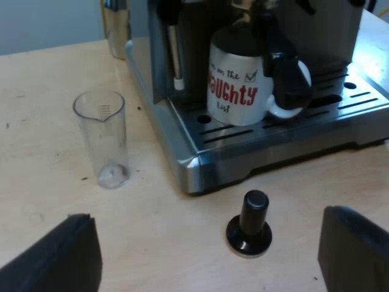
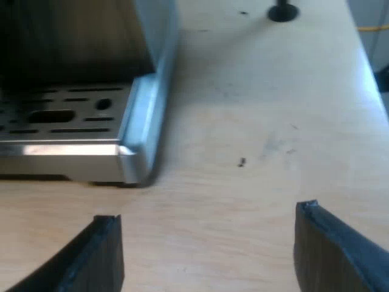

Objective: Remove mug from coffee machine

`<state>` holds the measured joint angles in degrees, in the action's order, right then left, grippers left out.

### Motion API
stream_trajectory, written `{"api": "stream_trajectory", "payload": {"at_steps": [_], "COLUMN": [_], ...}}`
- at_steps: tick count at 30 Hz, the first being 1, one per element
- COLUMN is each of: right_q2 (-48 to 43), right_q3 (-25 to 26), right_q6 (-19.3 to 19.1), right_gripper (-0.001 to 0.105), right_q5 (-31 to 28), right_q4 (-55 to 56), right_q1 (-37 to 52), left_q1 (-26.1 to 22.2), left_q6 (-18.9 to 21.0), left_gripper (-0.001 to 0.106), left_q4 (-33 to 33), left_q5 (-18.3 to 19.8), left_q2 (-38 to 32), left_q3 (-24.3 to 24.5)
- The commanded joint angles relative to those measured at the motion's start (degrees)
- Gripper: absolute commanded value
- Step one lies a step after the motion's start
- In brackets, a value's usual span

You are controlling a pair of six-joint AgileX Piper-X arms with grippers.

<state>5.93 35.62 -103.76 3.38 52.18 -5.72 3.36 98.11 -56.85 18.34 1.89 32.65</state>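
While the mug (image 1: 237, 85) stands on the coffee machine tray (image 1: 340, 108), left gripper (image 1: 206, 263) and right gripper (image 2: 213, 255) hang wide open over the table (image 1: 42, 152).

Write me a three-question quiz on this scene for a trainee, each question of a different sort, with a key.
1. True or false: the mug stands on the drip tray of the coffee machine.
2. Pick one. The tamper rests: A) on the table, near the machine's front; B) on the drip tray; C) inside the mug.
3. Fill in: the measuring glass stands ____ on the table, apart from the machine.

Key: 1 true; 2 A; 3 upright.
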Motion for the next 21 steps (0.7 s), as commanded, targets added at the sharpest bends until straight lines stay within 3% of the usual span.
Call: {"api": "stream_trajectory", "payload": {"at_steps": [1,9,21], "right_q2": [3.89,14.16,25.99], "right_q3": [3.0,7.26,7.73], "right_q6": [-1.6,-4.55,-4.55], "right_gripper": [0.062,0.062,0.062], "right_q5": [0.79,5.95,5.41], "right_q4": [-0.49,-2.21,-16.1], "right_q1": [-2.22,-9.17,-23.75], "left_q1": [-0.02,0.68,7.86], "left_q6": [-0.24,-0.24,-0.24], "left_gripper": [0.087,0.087,0.087], "left_q4": [2.73,10.73,18.72], "left_q5": [2.23,6.99,7.23], "left_q2": [4.22,13.25,22.61], "left_q3": [1.98,3.9,3.9]}}
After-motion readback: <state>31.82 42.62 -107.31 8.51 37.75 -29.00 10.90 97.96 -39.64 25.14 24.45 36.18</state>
